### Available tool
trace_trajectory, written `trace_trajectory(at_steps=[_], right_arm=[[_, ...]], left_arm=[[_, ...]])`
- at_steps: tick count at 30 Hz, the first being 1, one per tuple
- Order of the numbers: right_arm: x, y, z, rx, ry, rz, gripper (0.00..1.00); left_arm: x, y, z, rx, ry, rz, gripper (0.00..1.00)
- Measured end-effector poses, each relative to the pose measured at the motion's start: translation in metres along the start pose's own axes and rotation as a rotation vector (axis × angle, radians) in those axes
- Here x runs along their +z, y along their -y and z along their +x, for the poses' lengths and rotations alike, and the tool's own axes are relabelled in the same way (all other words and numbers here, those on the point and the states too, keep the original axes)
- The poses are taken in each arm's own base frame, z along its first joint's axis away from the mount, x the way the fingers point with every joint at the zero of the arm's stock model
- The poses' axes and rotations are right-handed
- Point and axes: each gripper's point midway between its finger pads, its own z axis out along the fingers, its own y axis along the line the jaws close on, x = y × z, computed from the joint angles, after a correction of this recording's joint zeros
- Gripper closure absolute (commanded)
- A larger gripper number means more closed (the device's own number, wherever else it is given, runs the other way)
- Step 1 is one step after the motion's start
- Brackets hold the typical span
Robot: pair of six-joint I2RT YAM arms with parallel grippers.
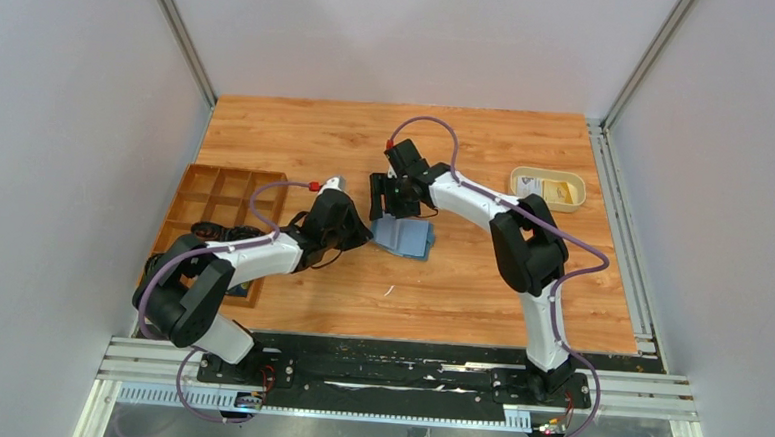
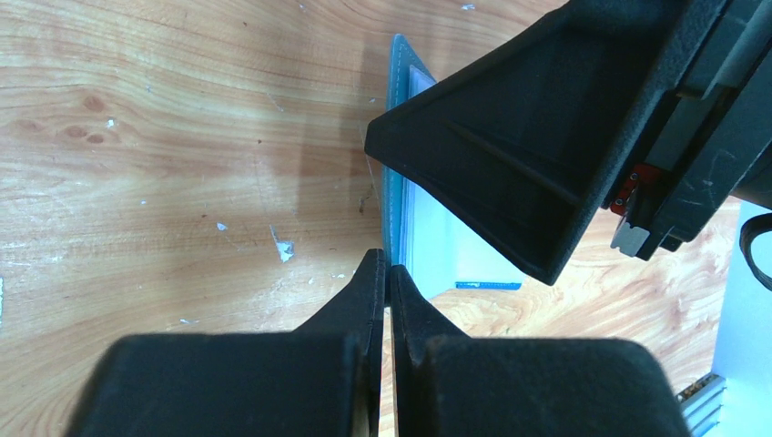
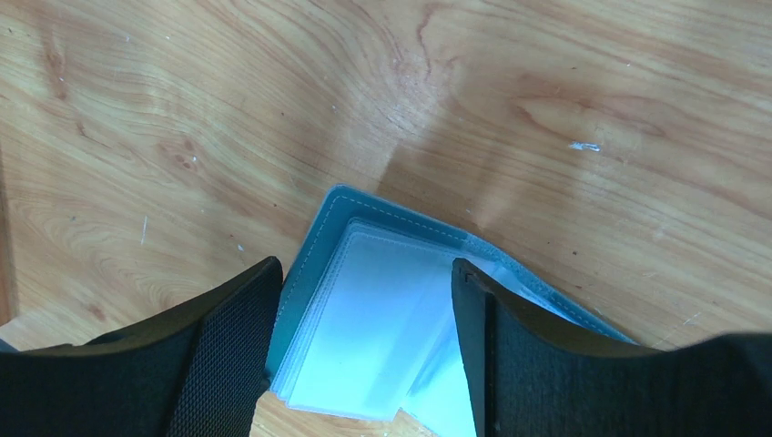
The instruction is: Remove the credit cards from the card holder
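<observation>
Where the card holder (image 1: 404, 236) lies spread open near the middle of the table (image 1: 480, 293), its clear sleeves (image 3: 364, 337) face up inside the blue cover. Right gripper (image 3: 366, 269) hangs just over it, fingers released and wide, one on each side of the sleeves. Left gripper (image 2: 384, 264) comes in low from the left, fingers clenched tight at the holder's raised edge; cannot tell whether the cover is pinched between them. Table is light wood grain with knots, scuffs and small white flecks (image 2: 284, 248). Two credit cards (image 1: 550, 191), one whitish and one yellow, lie in a cream dish (image 1: 516, 175) well apart at the far right. A brown compartment tray (image 1: 219, 195) sits at the left edge. Plain grey walls (image 1: 69, 112) and aluminium rails (image 1: 178, 32) enclose the table.
</observation>
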Motion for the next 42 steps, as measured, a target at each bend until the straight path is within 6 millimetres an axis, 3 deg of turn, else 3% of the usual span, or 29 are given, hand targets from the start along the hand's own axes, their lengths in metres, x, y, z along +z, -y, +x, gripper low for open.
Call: trace_trajectory(at_steps=[10,21,32,42], right_arm=[[0.002,0.003,0.001,-0.022,0.011,0.004,0.27],[-0.020,-0.008,-0.016,-0.048,0.059,-0.026,0.28],[-0.007,-0.006,0.014,-0.049,-0.084,0.064,0.28],[0.002,-0.020,0.018,-0.084,-0.137,0.139,0.28]], left_arm=[[0.006,-0.010,0.009,0.001,-0.020,-0.029,1.00],[0.010,-0.037,0.025,-0.031,-0.031,-0.095,1.00],[0.003,-0.045,0.027,-0.102,0.033,-0.139,1.00],[0.001,-0.042,0.027,-0.129,0.068,-0.149,1.00]])
